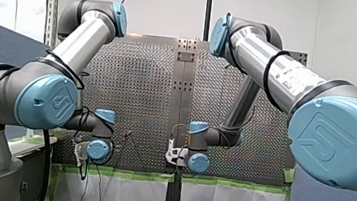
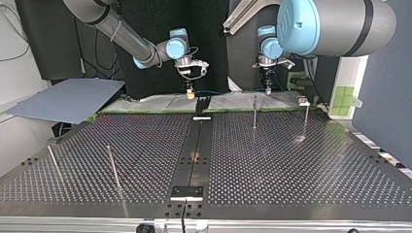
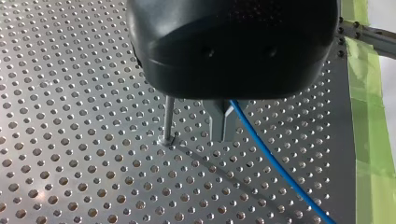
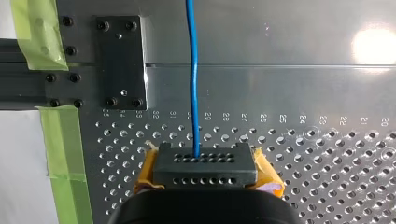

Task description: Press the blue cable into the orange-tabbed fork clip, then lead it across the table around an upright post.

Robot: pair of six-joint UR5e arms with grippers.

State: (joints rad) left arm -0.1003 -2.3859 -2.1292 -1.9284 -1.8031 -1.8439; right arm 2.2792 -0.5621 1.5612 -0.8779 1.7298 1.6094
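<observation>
The blue cable runs straight ahead from my right gripper, which has yellow pads and is shut on it. In the top view that gripper hangs at the table's far edge near the middle. My left gripper has its metal fingers beside the same cable, which trails away over the perforated plate. An upright post stands close beside those fingers. In the top view my left gripper hovers just behind a post. I cannot make out an orange-tabbed clip.
More posts stand at the top view's right and near left. A black rail runs down the table's middle. A grey board lies off the far left corner. Green tape lines the plate's edge.
</observation>
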